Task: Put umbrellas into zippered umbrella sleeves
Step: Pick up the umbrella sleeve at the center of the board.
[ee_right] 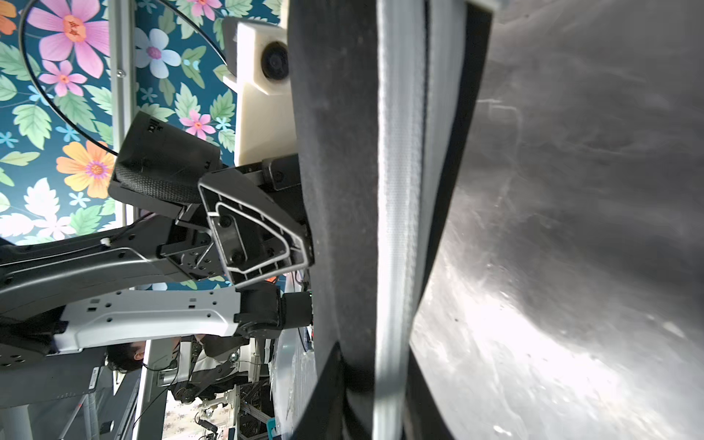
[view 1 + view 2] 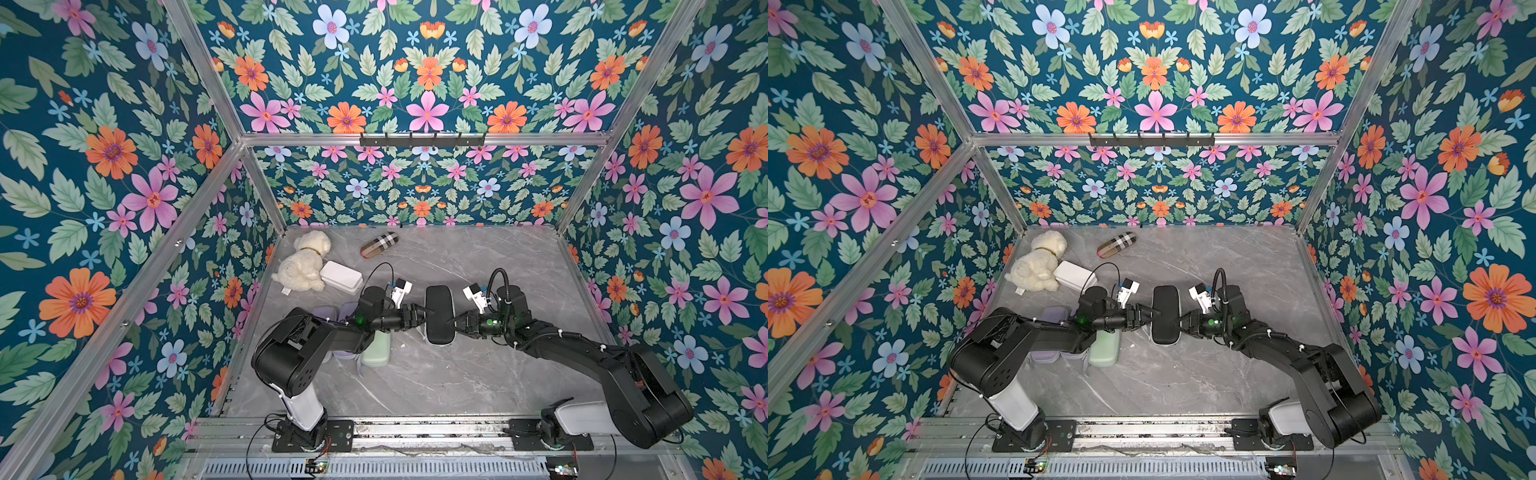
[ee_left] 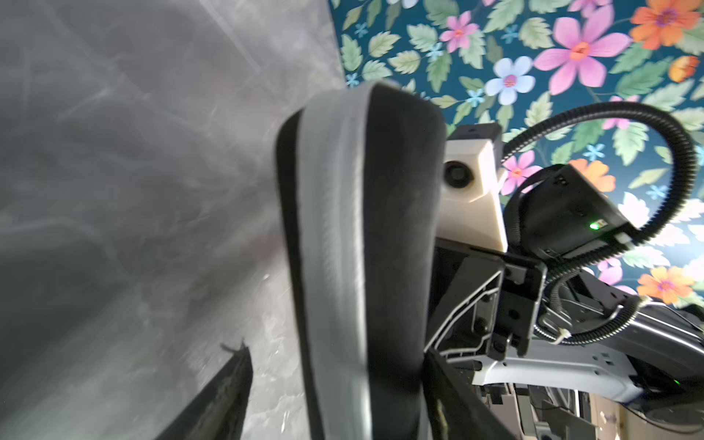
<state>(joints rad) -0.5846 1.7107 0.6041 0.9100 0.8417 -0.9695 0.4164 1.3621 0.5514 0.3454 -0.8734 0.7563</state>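
In both top views the black case (image 2: 439, 316) (image 2: 1166, 314) is in the middle of the table (image 2: 457, 386), between the left gripper (image 2: 424, 314) and the right gripper (image 2: 453, 322). Gripped from one side only, it could swing or slip.

Left wrist view: the jaws stand apart around the case's zipper rim.

Right wrist view: the jaws pinch the case's edge.

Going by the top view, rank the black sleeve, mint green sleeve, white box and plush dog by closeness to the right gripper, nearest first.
1. black sleeve, mid-table, gripped by the right gripper.
2. mint green sleeve, to the left, nearer the robot.
3. white box, farther left and back.
4. plush dog, back left corner, past the box.
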